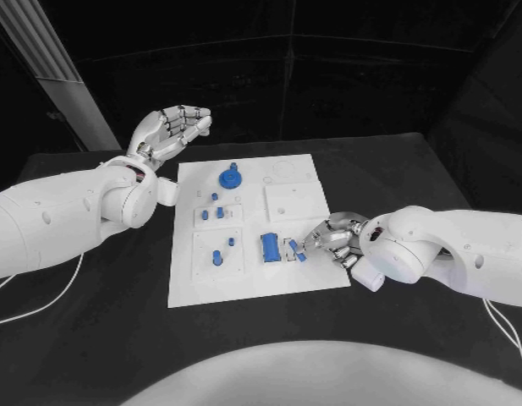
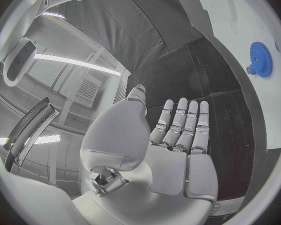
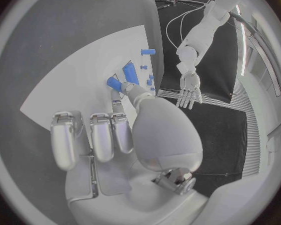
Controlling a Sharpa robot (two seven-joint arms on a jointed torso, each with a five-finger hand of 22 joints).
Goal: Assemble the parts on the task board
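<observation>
The white task board (image 1: 297, 182) lies in the middle of the black table. On it are a blue gear (image 1: 230, 178) near the far edge, small blue pegs (image 1: 217, 211) and a blue block (image 1: 269, 245). My right hand (image 1: 334, 241) sits low at the board's right edge. Its thumb and one fingertip meet on a small blue part (image 1: 299, 254), close beside the block. The right wrist view shows that part (image 3: 114, 83) at the thumb tip, with the other fingers (image 3: 90, 135) curled over the board (image 3: 72, 80). My left hand (image 1: 169, 128) is raised beyond the board's far-left corner, flat and empty (image 2: 178, 140).
Thin white cables trail over the table by my left arm (image 1: 41, 296) and right arm (image 1: 517, 338). A metal column (image 1: 53, 68) stands behind the table's far-left corner. The gear (image 2: 259, 57) also appears past my left hand.
</observation>
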